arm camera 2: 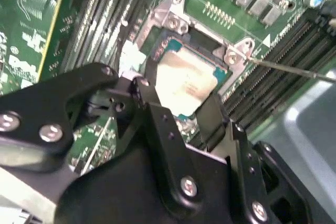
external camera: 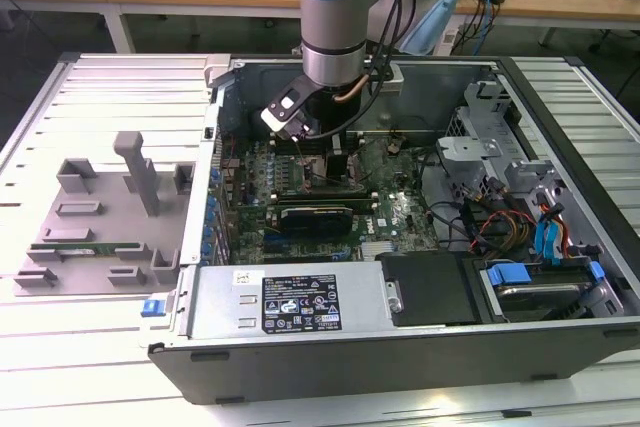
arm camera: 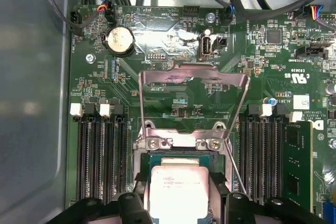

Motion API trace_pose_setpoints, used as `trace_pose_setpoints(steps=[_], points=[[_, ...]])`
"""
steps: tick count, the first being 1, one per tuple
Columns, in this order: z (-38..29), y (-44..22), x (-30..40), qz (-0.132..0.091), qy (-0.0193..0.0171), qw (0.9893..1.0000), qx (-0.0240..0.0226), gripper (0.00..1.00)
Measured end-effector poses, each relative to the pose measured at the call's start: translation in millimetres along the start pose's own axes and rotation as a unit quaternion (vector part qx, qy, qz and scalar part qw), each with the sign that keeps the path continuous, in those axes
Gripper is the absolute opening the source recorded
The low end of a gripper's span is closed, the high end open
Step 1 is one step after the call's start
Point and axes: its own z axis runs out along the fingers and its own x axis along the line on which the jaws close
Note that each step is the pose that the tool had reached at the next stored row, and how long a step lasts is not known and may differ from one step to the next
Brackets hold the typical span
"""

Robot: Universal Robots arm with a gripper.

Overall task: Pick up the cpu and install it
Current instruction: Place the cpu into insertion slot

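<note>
- One big white slatted surface (external camera: 100, 77) carries everything, and the cpu socket sits well inside its edges.
- Open computer case (external camera: 400, 357) lies flat on it with the side off. The socket is in the half of the case toward the exterior view's left.
- Grey-and-blue arm (external camera: 335, 37) comes straight down into the case, right over the socket.
- Grey moulded tray (external camera: 90, 227) sits outside the case, well apart from the socket toward the exterior view's left.
- Green motherboard (arm camera: 94, 82) covers the case floor around the socket, with rows of black memory slots on both sides of it.
- One green memory stick (arm camera: 298, 166) stands in a slot near the socket, past the empty slots on that side.
- Metal load plate (arm camera: 194, 74) is flipped open and stands up from its hinge at the socket's edge.
- Black gripper (arm camera 2: 177, 95) (arm camera: 181, 203) hangs directly above the socket, its two fingers (arm camera 2: 144, 95) pressed in on opposite edges of the chip.
- Socket frame (arm camera: 178, 141) (arm camera 2: 176, 22) is shiny metal with two screws at the hinge side.
- Silvery-topped cpu (arm camera 2: 186, 80) (arm camera: 176, 192) is pinched between those fingers, right over the socket opening. Can't tell whether it's fully seated or a hair above.
- Round coin cell (arm camera: 119, 40) sits on the board beyond the open plate, away from the socket.
</note>
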Motion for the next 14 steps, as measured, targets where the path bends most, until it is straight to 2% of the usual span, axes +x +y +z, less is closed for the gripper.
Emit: trace_pose_setpoints(steps=[3, 4, 6, 7, 14], points=[[-0.8, 0.2, 0.0, -0.004, 0.0002, 1.0, -0.0001, 0.54], [-1.0, 0.3, 0.0, -0.007, -0.0007, 1.0, 0.0, 0.54], [-1.0, 0.3, 0.0, -0.009, -0.0098, 0.9999, 0.0016, 0.54], [-1.0, 0.4, 0.0, -0.009, -0.011, 0.9999, 0.0018, 0.54], [-0.4, 1.2, 0.0, -0.016, -0.0107, 0.9998, 0.0017, 0.54]])
